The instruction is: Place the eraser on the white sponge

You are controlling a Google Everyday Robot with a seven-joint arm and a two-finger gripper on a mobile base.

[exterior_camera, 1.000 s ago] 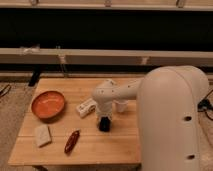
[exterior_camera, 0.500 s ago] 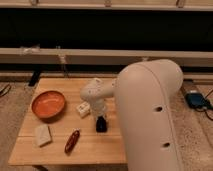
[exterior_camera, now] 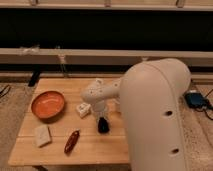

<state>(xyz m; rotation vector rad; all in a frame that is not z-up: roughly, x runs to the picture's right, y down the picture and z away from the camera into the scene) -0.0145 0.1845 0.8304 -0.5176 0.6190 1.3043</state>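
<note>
The jaws of the gripper (exterior_camera: 102, 119) point straight down and are pressed together, their black tips down by the desk (exterior_camera: 95, 152) near its middle (whether they are lifted clear of the wood I cannot tell). Above them the pale wrist bends back into the robot's arm (exterior_camera: 155, 110), whose big white shell fills the right side of the view and hides that part of the desk. Just beside the gripper, on its left, lies a small white labelled box (exterior_camera: 83, 109). Farther left stands the orange bowl (exterior_camera: 48, 105). In front of the bowl, near the desk's front left corner, lies the white sponge (exterior_camera: 42, 135), flat and well apart from the gripper. Between sponge and gripper lies a slim dark-red thing (exterior_camera: 71, 141), set at a slant.
</note>
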